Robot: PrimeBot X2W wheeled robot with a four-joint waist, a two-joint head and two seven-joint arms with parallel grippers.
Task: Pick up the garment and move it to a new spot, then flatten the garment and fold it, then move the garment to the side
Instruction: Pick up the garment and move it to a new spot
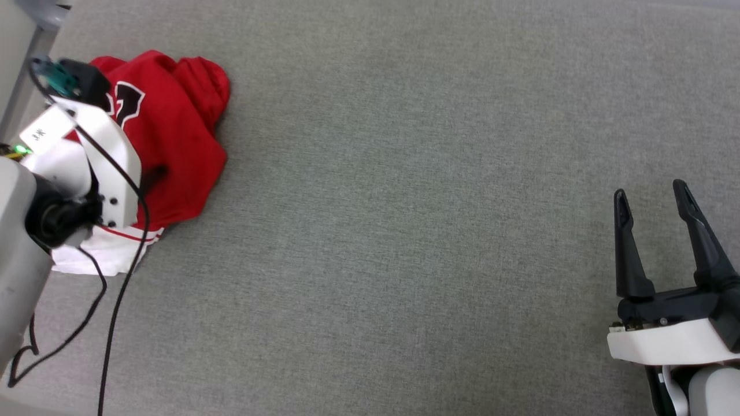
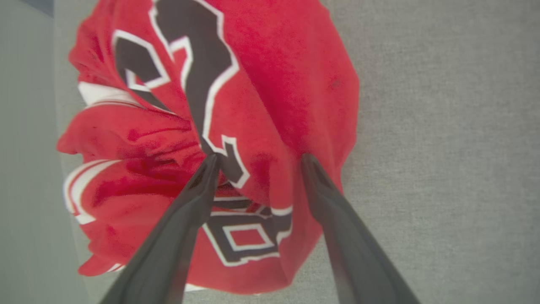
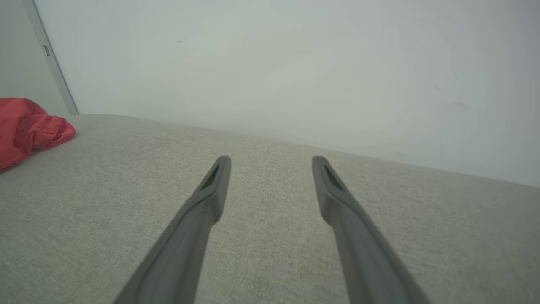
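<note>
Red and bunched up, the garment (image 1: 173,127) is lying in a heap on the grey desk (image 1: 404,231). Big black shapes with white edges are showing on its front. A white part with red stripes is peeking out at the side of the garment nearest the robot.

The left gripper (image 2: 257,158) is hanging right over the garment and pointing down at it. Its two dark fingers are standing wide apart, with nothing pinched between them. Their tips are sitting at the red cloth beside the black shapes, and I cannot tell if they are pressing into it.

The right gripper (image 1: 647,193) is hovering well apart from the garment, far off to its right, above bare desk. Its fingers are standing wide apart too, holding nothing.

A pale wall (image 3: 274,63) is rising behind the desk, beyond the garment.
</note>
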